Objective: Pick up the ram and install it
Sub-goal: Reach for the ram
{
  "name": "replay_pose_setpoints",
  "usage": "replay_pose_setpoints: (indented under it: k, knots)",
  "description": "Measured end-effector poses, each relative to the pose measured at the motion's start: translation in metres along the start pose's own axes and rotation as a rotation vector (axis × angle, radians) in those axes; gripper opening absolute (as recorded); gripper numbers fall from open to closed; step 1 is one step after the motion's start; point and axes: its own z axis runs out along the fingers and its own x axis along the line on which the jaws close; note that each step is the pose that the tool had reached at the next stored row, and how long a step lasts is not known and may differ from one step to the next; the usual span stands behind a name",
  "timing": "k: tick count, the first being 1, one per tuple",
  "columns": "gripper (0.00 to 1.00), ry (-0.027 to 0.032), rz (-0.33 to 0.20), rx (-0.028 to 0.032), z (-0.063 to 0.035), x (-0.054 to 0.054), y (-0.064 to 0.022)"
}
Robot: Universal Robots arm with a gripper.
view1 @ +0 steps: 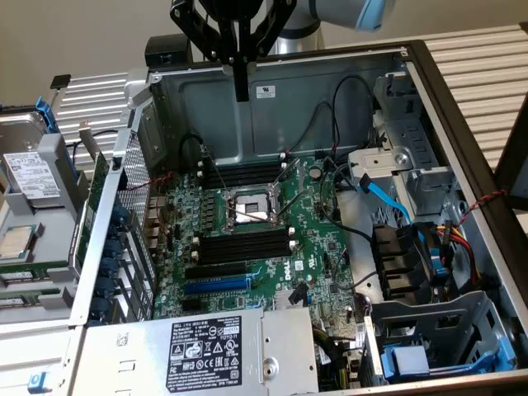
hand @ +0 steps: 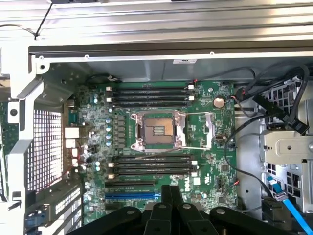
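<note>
Slatted white tabletop [view1: 483, 58] surrounds an opened desktop computer case [view1: 429, 91] in the exterior view. The case lies on its side with its green motherboard [view1: 318, 247] exposed. The robot's black gripper [view1: 240, 95] hangs over the far wall of the case, clenched, its narrow fingers pressed together. Below it sit two banks of black memory slots with white end clips. One bank [view1: 243, 175] is beyond the open CPU socket [view1: 247, 210] and the other [view1: 245, 245] is on its near side. A blue expansion slot [view1: 216, 285] runs nearer still, just ahead of the labelled power supply [view1: 206, 346]. A blue data cable [view1: 388, 198] crosses the drive bays at the exterior view's right. What appears to be the ram [view1: 33, 275], a long thin green board edge, lies outside the case at the exterior view's left. It rests below a hard drive [view1: 29, 173] and well apart from the gripper.

The wrist view looks straight down on the motherboard [hand: 210, 166] from above. The shut gripper [hand: 171, 191] is dark in the foreground, over the board's edge beside the blue expansion slot [hand: 132, 195]. The CPU socket [hand: 157, 129] sits mid-board between the far memory slots [hand: 149, 94] and the near memory slots [hand: 149, 165]. A coin battery [hand: 219, 102] shines beside the far bank.
</note>
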Motion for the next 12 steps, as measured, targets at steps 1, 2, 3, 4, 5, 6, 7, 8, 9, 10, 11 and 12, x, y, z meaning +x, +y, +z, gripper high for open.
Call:
replay_pose_setpoints:
  k: [1,2,3,4,5,6,7,8,9,10,11,12]
  knots:
    - [0.11,0.0001,0.0,0.0,-0.0001,0.003,-0.0002]
    - [0.11,0.0,0.0,0.0,-0.0001,0.006,-0.0004]
    - [0.11,0.0,0.0,0.0,-0.0002,0.009,-0.0006]
    - [0.11,0.0,0.0,-0.0001,-0.0002,0.013,-0.0009]
    - [0.11,0.0,0.0,0.0,-0.0004,0.016,-0.0012]
    - [0.11,-0.0001,0.0,-0.0002,-0.0004,0.02,-0.0014]
    - [0.11,0.0,0.0,0.0,-0.0005,0.024,-0.0017]
    - [0.11,0.0,0.0,-0.0001,-0.0006,0.027,-0.002]
    - [0.11,0.0,0.0,0.0,-0.0007,0.031,-0.0022]
    - [0.11,0.0,0.0,0.0,-0.0008,0.034,-0.0024]
    - [0.11,0.0,0.0,0.0,-0.0008,0.038,-0.0027]
    - [0.11,0.0,0.0,-0.0001,-0.0009,0.041,-0.0029]
